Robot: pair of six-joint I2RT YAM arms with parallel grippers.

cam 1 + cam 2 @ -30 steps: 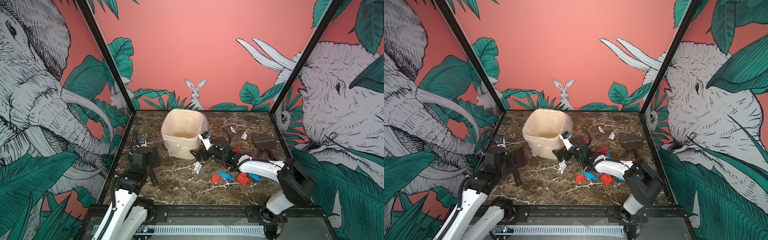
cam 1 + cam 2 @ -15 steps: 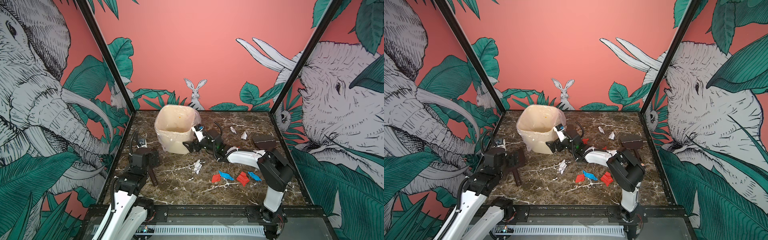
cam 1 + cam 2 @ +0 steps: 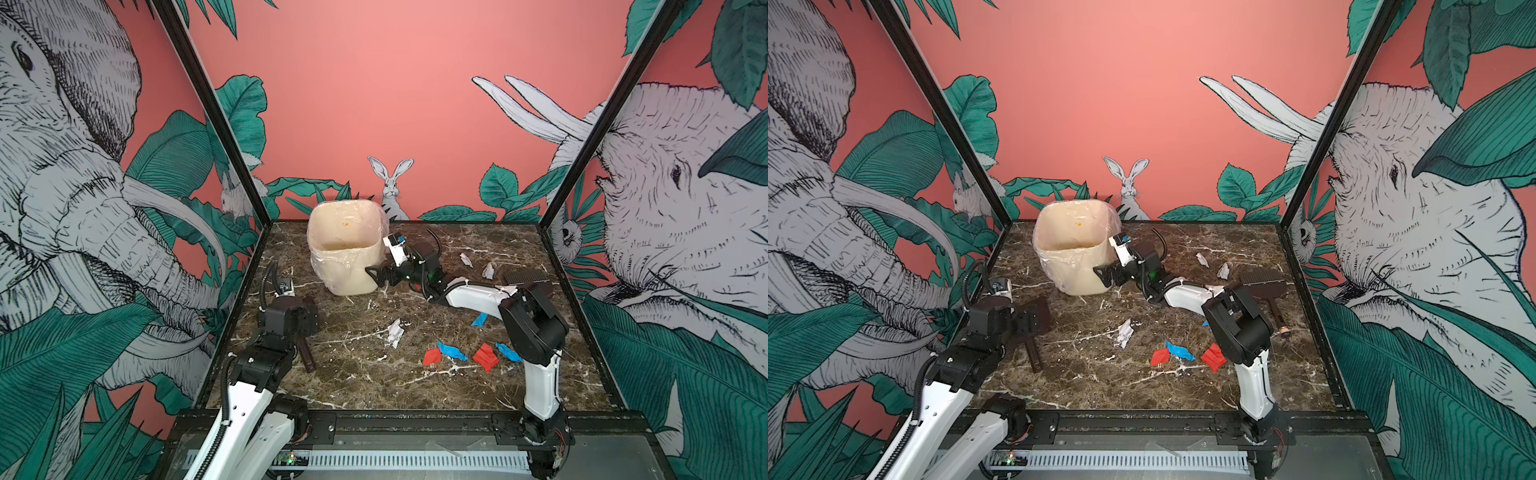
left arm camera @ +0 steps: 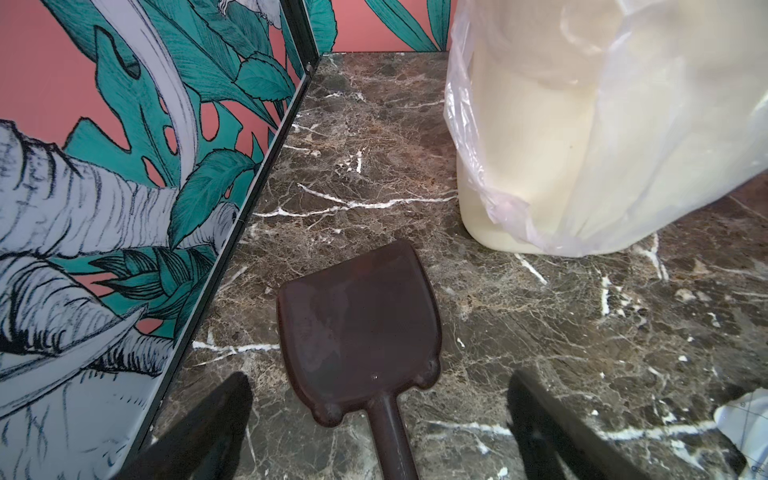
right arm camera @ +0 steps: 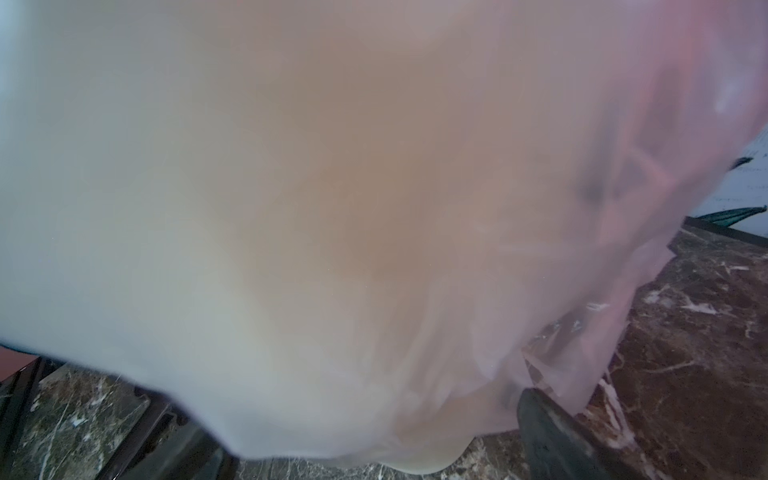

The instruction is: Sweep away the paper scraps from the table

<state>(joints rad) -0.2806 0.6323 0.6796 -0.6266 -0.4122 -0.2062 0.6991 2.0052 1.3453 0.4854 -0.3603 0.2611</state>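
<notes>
The right end effector (image 3: pixel 376 277) was nosed up against the lower side of the cream bin (image 3: pixel 345 266), fingers spread wide, nothing clamped. Its wrist view was filled by the blurred bin wall and clear liner (image 5: pixel 623 291). The left end effector (image 4: pixel 380 386) hung low near the left edge, equally wide open. It had 1 finger either side of the brown dustpan (image 4: pixel 357 328) handle and no grip on it. The dustpan lay flat on the worktop (image 3: pixel 374 386).

The paper scraps (image 3: pixel 485 357) lay loose on the worktop. There were 2 red and 3 blue bits at the front right beside the right arm, 1 crumpled white piece (image 3: pixel 395 332) mid-worktop and 2 more white bits (image 3: pixel 466 259) toward the back right. A dark brush (image 3: pixel 1264 282) lay by the right edge, untouched.
</notes>
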